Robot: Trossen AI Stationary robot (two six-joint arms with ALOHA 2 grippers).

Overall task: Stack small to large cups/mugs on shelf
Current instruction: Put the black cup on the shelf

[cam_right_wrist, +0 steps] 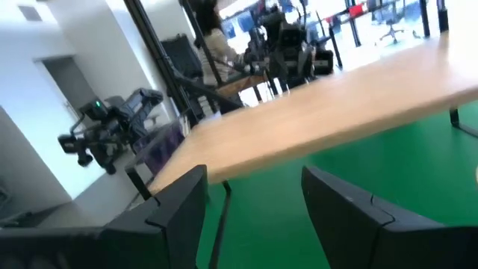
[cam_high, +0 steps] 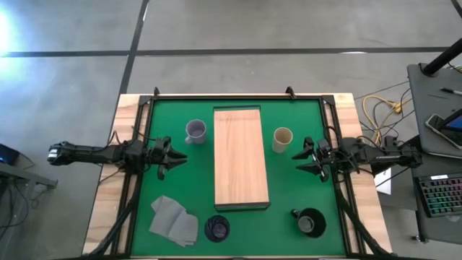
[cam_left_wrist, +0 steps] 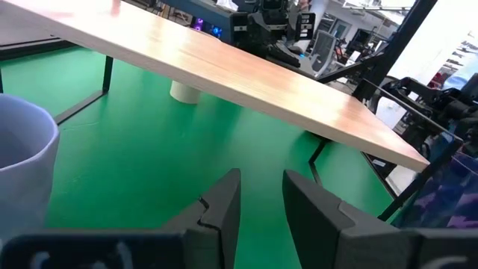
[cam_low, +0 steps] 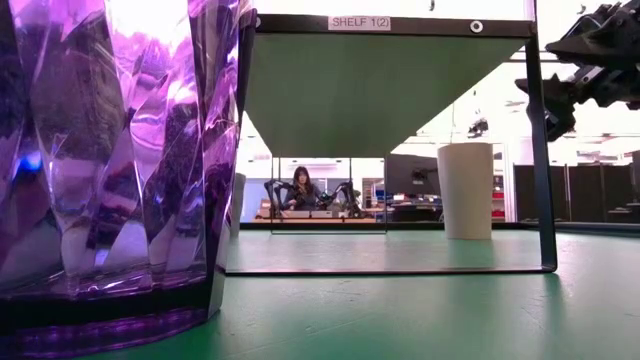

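Observation:
The wooden shelf point(cam_high: 241, 157) stands on thin black legs in the middle of the green mat. The lavender mug point(cam_high: 195, 131) sits upright left of it, and the beige cup point(cam_high: 282, 139) right of it. The purple tumbler point(cam_high: 216, 228) stands by the near edge and fills the low view's left point(cam_low: 120, 160). The black mug point(cam_high: 310, 222) is at the near right. My left gripper point(cam_high: 177, 157) hovers open just left of the shelf, near the lavender mug point(cam_left_wrist: 22, 164). My right gripper point(cam_high: 297, 160) hovers open just right of the shelf, near the beige cup.
A grey folded cloth point(cam_high: 173, 219) lies at the near left beside the tumbler. A black frame point(cam_high: 238, 95) borders the mat. Green mat shows under the shelf between its legs point(cam_low: 390, 250). A person sits far off in the room behind point(cam_low: 300, 188).

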